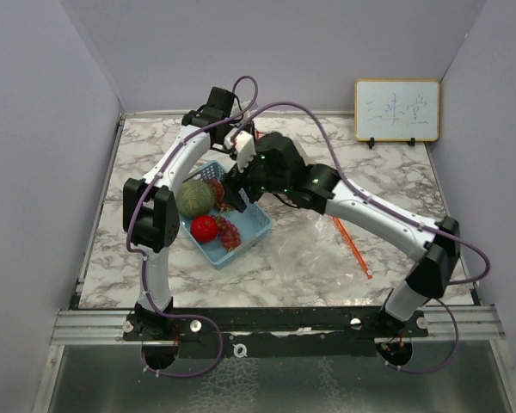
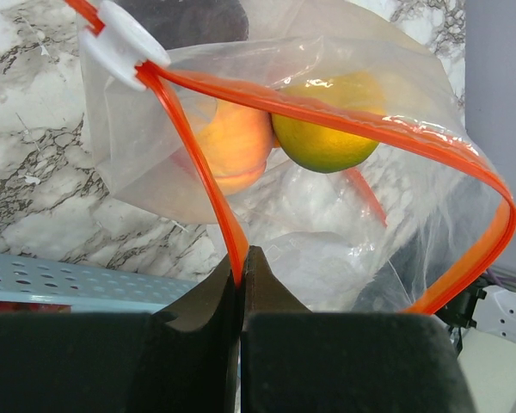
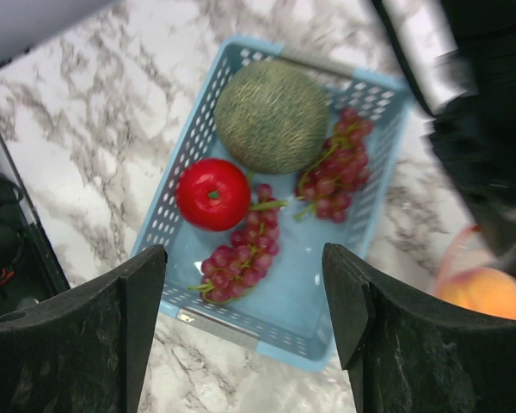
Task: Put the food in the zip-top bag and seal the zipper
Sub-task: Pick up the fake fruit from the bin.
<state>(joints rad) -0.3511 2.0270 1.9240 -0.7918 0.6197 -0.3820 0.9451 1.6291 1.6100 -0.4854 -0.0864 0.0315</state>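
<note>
My left gripper [image 2: 242,258] is shut on the orange zipper rim [image 2: 327,107] of the clear zip-top bag [image 2: 327,267] and holds its mouth open. A white slider [image 2: 125,39] sits on the rim. A peach [image 2: 236,142] and a yellow-green orange [image 2: 327,129] show through the bag. My right gripper [image 3: 245,275] is open and empty above the light-blue basket [image 3: 327,335]. In the basket lie a green melon [image 3: 271,116], a red apple [image 3: 212,194] and two red grape bunches [image 3: 241,258]. From above, only the right gripper is over the basket [image 1: 254,231]; the left is behind it.
A small whiteboard [image 1: 396,110] stands at the back right. A second clear bag with an orange zipper strip [image 1: 353,249] lies on the marble table right of the basket. Walls close in the left, right and back.
</note>
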